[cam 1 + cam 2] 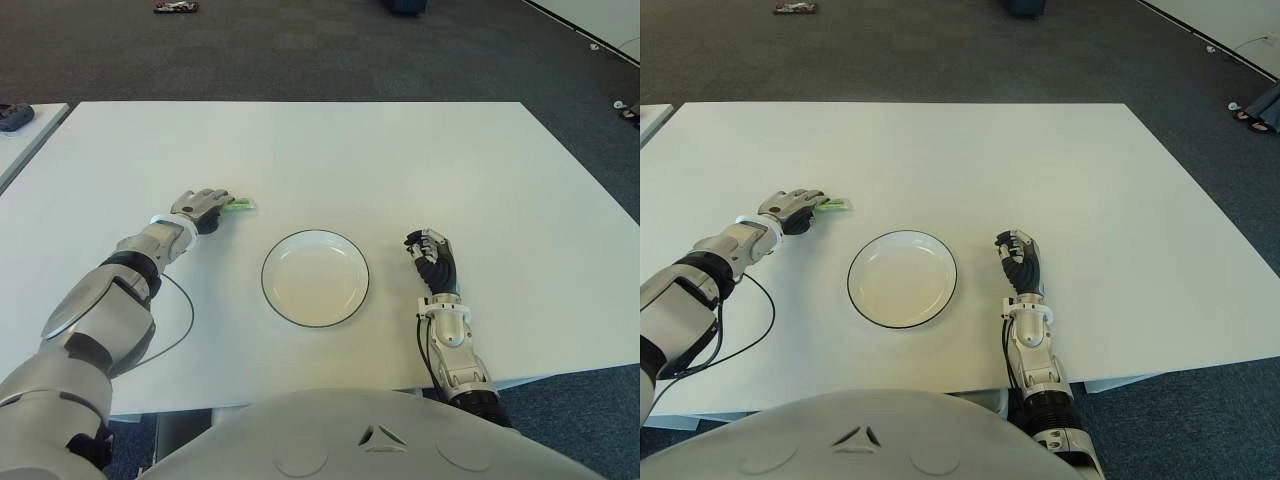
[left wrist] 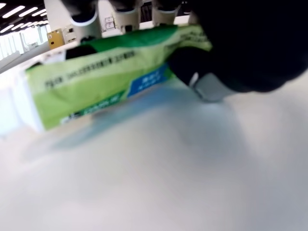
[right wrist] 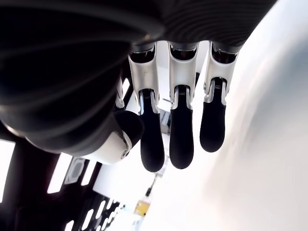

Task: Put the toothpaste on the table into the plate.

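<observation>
White table (image 1: pixel 400 160) takes up most of the head views, dark carpet (image 1: pixel 300 50) behind it. White plate (image 1: pixel 315 277) with a dark rim sits near the front edge, centre, nothing in it, so the task's goal is not met yet. Left hand (image 1: pixel 200 208) is reached out to the left of the plate and a bit farther back, fingers curled down over the near end of the toothpaste (image 1: pixel 239 206); the green tube pokes out of the hand toward the plate side. Wrist camera shows the tube (image 2: pixel 110 77) between the fingers above and the thumb below, and the hand is still closing on it; the far end looks slightly off the tabletop but whether the whole tube is lifted, cannot tell. Right hand (image 1: pixel 433 262) shows just right of the plate, idle, fingers loosely bent and apart with nothing between them. A thin black cable (image 1: pixel 180 320) loops on the table by the left forearm. Judgement: grasp stage is about done; left to do is finish closing, lift, carry the short way right and toward the robot over the rim, lower and let go inside the plate.
</observation>
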### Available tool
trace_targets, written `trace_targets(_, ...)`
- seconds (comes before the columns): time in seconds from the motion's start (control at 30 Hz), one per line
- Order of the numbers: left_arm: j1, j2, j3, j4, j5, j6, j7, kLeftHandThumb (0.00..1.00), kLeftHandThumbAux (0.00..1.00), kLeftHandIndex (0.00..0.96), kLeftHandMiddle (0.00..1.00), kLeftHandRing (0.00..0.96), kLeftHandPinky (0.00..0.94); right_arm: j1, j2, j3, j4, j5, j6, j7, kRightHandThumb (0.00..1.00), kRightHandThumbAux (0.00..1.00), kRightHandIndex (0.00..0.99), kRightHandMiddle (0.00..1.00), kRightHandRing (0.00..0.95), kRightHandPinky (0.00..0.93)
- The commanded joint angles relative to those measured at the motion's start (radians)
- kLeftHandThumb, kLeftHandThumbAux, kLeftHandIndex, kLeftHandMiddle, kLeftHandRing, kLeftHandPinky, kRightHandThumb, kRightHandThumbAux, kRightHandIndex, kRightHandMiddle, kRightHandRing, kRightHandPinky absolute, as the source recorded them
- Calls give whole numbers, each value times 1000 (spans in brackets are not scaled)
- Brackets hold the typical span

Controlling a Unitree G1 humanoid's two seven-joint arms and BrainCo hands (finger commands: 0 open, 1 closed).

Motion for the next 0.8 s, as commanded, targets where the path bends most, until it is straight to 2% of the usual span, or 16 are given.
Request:
trace_targets(0.03,107,-42,-23,51,17,-20,-61,839,671,394,566,702,697,-18,3,-4,14,7,1,-1,704,735,429,501,495,485)
trace_targets(0.17,109,-44,-10,51,8,-22,-50,841,673,399,580,735,731,-22,2,-5,15,8,-15,-4,704,735,428,503,489,489)
trace_targets(0.8,106,-50,27,50,-16,-11,-42,843,672,410,595,770,746,-27,-3,1,12,-9,-3,-3,703,738,427,513,496,489)
